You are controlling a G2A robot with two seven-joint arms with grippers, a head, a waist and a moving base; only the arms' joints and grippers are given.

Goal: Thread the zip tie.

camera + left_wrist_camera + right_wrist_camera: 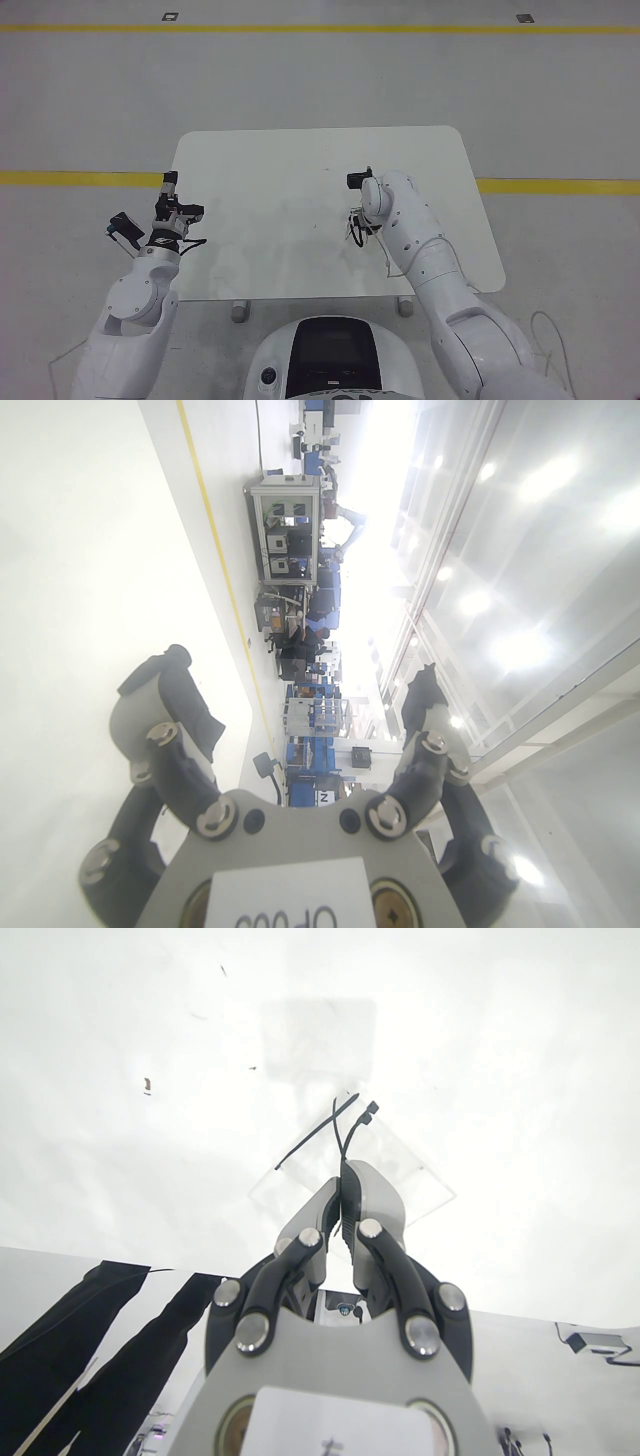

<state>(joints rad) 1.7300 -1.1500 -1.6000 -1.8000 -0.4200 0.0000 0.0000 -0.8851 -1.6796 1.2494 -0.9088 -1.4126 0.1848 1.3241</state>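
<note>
One white table (300, 160), right claw (342, 1173) pinching one zip tie (369, 1110) — left claw (300, 670) spread

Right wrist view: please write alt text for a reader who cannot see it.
The right hand, shut, pinches a black zip tie that sticks out beyond it, above a clear square sheet on the white table.

Zip tie (356, 1130) over sheet (420, 1183) on table (280, 200)
</note>
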